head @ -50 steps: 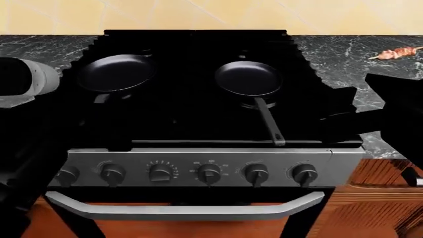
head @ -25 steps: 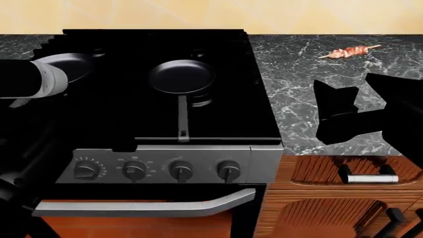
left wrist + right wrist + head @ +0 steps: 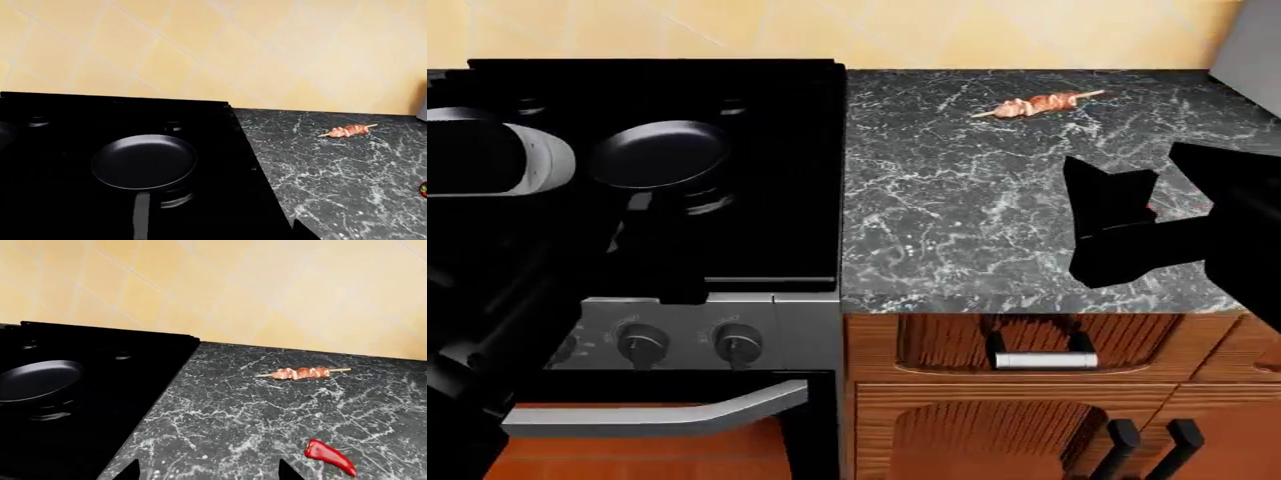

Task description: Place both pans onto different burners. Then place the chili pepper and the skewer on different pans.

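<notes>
One black pan (image 3: 661,155) (image 3: 143,161) (image 3: 37,381) sits on a burner (image 3: 175,200) of the stove (image 3: 774,200), handle toward the knobs. A second pan (image 3: 457,114) shows only as a grey rim behind my left arm. The skewer (image 3: 1037,104) (image 3: 303,373) (image 3: 347,131) lies far back on the marble counter (image 3: 961,230). The chili pepper (image 3: 329,456) (image 3: 423,188) lies nearer. My right gripper (image 3: 208,472) (image 3: 1154,190) hangs open over the counter, left of the pepper. My left gripper (image 3: 213,235) is open above the stove's right edge. Only one of its fingertips (image 3: 300,231) shows.
Stove knobs (image 3: 641,343) and the oven door handle (image 3: 654,410) face me. Below the counter is a wooden drawer with a metal handle (image 3: 1041,358). A grey appliance edge (image 3: 1248,45) stands at the back right against the yellow tiled wall.
The head view has shifted right: the stove slid leftward in view and the counter with the skewer came toward the middle. Both arms keep their places in the view.
</notes>
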You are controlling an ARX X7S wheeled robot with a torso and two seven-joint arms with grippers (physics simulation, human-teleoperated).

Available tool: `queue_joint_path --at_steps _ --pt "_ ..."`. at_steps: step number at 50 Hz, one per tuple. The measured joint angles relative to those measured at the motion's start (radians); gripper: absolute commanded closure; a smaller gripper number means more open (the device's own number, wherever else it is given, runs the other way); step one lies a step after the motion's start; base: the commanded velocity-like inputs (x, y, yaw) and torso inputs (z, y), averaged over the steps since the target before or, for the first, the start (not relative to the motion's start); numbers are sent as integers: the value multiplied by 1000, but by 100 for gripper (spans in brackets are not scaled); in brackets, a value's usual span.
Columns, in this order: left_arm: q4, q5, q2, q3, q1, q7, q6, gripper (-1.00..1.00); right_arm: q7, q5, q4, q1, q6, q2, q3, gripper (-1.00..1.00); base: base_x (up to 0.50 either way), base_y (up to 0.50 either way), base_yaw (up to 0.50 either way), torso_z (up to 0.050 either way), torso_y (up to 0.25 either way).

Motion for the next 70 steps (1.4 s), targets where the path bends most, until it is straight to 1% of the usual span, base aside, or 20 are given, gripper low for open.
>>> queue_joint_path --at_steps 21,31,64,70 --pt "8 4 -15 10 0 3 16 -100 -17 -16 -11 0 1 6 -1 -100 152 -491 0 0 0" --pt "11 2 -21 19 -4 1 25 -100 -23 -27 -15 2 3 7 -5 -100 314 -284 0 0 1" --pt "8 14 -31 46 -15 11 43 -100 -34 -37 -21 7 -3 19 -17 -100 333 -7 0 0 1" --pt "8 13 -33 49 -16 11 50 -100 -35 -37 -22 2 -9 21 -14 -100 94 0 0 2 2"
